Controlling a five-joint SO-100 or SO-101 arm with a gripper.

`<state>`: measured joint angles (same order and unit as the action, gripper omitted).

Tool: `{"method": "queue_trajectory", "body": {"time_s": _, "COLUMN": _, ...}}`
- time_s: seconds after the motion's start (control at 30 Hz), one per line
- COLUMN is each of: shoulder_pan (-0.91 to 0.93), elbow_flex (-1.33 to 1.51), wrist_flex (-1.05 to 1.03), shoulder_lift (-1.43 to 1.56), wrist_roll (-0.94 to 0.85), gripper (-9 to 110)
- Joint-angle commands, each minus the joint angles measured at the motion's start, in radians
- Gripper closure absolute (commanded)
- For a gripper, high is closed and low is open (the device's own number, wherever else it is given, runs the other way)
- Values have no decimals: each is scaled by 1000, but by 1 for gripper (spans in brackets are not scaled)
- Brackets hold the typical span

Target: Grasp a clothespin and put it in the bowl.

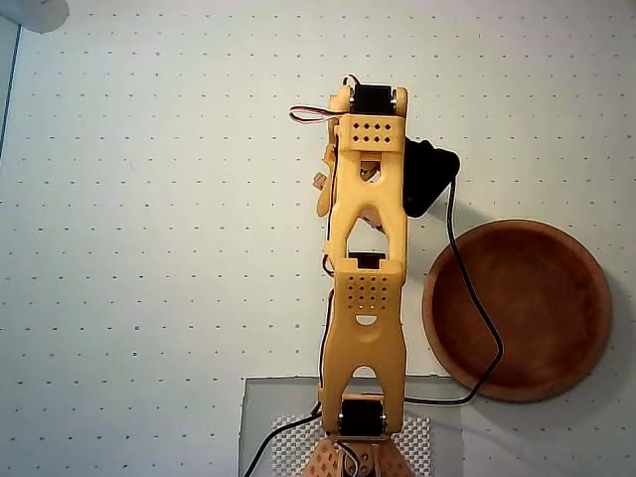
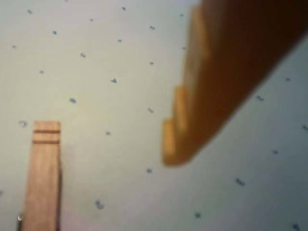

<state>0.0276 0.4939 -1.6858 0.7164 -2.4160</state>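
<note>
In the wrist view, one blurred yellow-orange gripper finger (image 2: 192, 125) slants down from the upper right corner to just right of the frame's centre, its stepped tip hanging above the table. Only this one finger shows, but the jaws are wide apart. To its lower left, well apart from the fingertip, the slim light-tan wooden clothespin (image 2: 44, 178) lies flat, running upward from the bottom edge, with two dark grooves across its upper end. Nothing touches it.

In the overhead view, the yellow-orange arm (image 1: 366, 298) stretches from the bottom centre of the frame straight up to the upper middle, hiding the gripper beneath its far end. A small tan sliver that may be the clothespin peeks out at the arm's left edge, too small to be sure. The large round reddish-brown wooden bowl (image 1: 586, 298) sits at the right middle of the frame, empty, with a black cable (image 1: 467, 288) draped across its left rim. Everything rests on a pale table (image 1: 149, 248) marked with a grid of small dark dots.
</note>
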Motion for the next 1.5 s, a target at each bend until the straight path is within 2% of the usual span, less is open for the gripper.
{"method": "queue_trajectory", "body": {"time_s": 0.0, "shoulder_pan": 11, "elbow_flex": -81, "wrist_flex": 3, "shoulder_lift": 11, "wrist_roll": 8, "gripper": 59}}
{"method": "queue_trajectory", "body": {"time_s": 1.2, "shoulder_pan": 21, "elbow_flex": 18, "wrist_flex": -15, "shoulder_lift": -51, "wrist_roll": 8, "gripper": 59}}
{"method": "queue_trajectory", "body": {"time_s": 1.47, "shoulder_pan": 28, "elbow_flex": 11, "wrist_flex": -104, "shoulder_lift": -58, "wrist_roll": -6, "gripper": 59}}
